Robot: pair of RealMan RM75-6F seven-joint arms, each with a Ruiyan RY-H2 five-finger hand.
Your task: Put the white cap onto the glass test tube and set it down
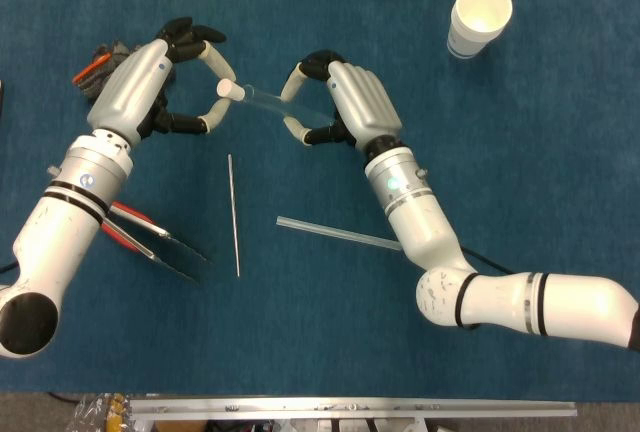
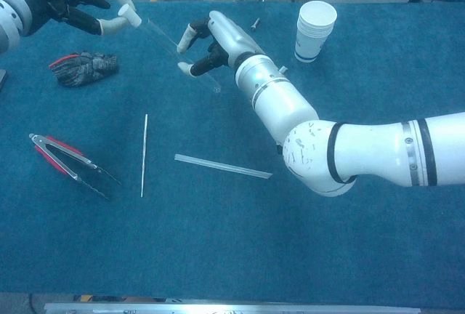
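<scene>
The left hand (image 1: pixel 160 77) pinches the white cap (image 1: pixel 227 88) right at the open end of the glass tube (image 1: pixel 270 102), which the right hand (image 1: pixel 345 102) grips above the far-left table. Capping looks about to happen; pushing it on and setting it down remain.

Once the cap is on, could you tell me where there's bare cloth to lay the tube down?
The widest bare cloth lies along the near side of the table, below the clear strip. The left is crowded: thin rod, pliers, glove.
</scene>
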